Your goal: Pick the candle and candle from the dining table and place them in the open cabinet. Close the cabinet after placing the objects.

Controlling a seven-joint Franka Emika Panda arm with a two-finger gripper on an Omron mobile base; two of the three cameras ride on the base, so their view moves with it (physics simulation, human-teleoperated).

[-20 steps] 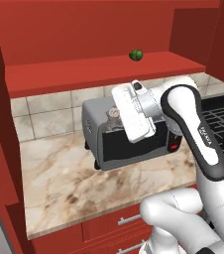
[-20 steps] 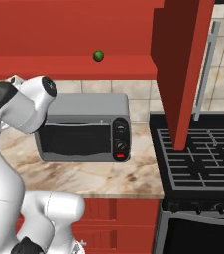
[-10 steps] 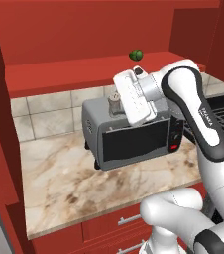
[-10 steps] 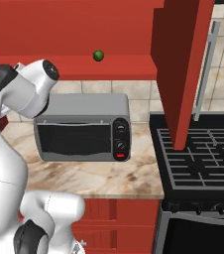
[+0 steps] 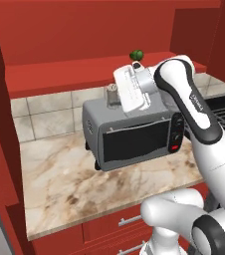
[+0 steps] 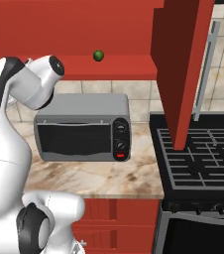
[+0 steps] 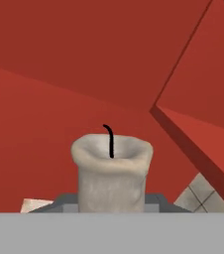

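One pale grey-beige candle (image 7: 112, 171), clamped in the pincer (image 5: 113, 94), could clip the red cabinet's (image 5: 84, 74) shelf lip and tip.

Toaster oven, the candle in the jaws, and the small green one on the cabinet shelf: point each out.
toaster oven (image 6: 74, 140), right base view, dark glass door.
grey-beige candle (image 7: 112, 174), hand view, wax side below the wick.
green candle (image 6: 98, 55), right base view, its rounded body on the shelf.

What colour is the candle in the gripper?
Pale grey-beige with a black wick; the candle shows best in the hand view.
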